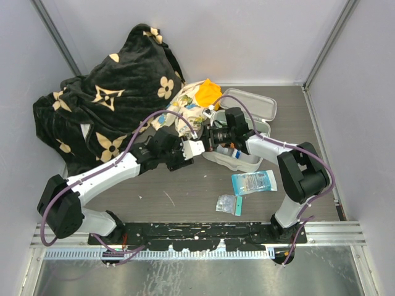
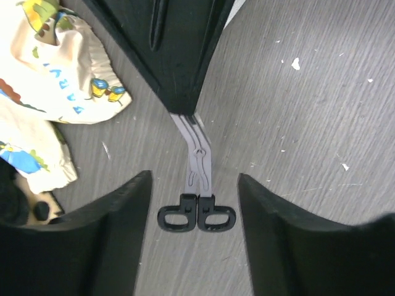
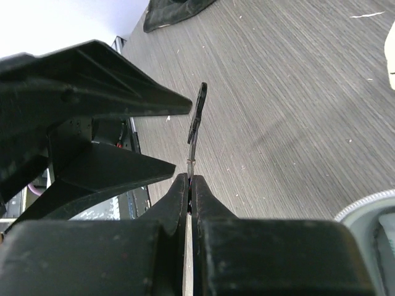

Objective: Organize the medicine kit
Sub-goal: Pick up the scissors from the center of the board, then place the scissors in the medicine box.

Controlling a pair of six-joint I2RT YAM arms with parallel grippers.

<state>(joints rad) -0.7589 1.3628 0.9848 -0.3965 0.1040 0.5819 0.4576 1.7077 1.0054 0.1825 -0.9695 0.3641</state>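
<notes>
A small pair of scissors (image 2: pixel 196 216), grey blades and black loop handles, hangs above the table between my two grippers. My right gripper (image 3: pixel 189 185) is shut on the blades; seen edge-on, the scissors (image 3: pixel 196 120) stick out beyond its fingertips. My left gripper (image 2: pixel 194 179) is open, a finger on each side of the handle loops without touching them. The medicine kit (image 1: pixel 258 161), a pale case with its lid (image 1: pixel 250 103) open, sits just behind and right of the right gripper (image 1: pixel 213 137). The left gripper (image 1: pixel 197 148) faces it at the table's middle.
A black blanket with pale flower marks (image 1: pixel 105 92) fills the back left. The floral-and-orange cloth bundle (image 1: pixel 197 102) lies next to the kit. A blue-edged packet (image 1: pixel 253 182) and a smaller packet (image 1: pixel 226 204) lie on the table in front of the kit.
</notes>
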